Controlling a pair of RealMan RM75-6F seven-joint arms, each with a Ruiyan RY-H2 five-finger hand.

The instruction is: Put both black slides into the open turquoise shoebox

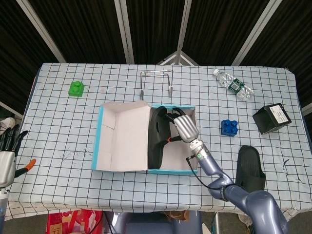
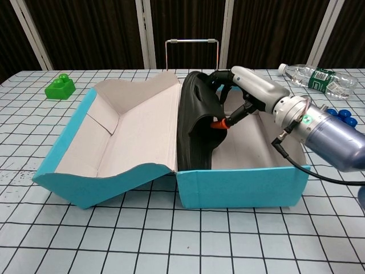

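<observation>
1. The right hand [image 2: 251,94] grips one black slide [image 2: 194,128], its fingers [image 2: 219,77] curled over the slide's top edge.
2. That slide stands on edge inside the turquoise shoebox [image 2: 239,185], against its left wall.
3. The second slide [image 1: 250,167] lies on the tabletop [image 1: 63,126], well right of the box.
4. The left hand [image 1: 7,156] hangs at the tabletop's left edge, fingers spread, holding nothing.
</observation>
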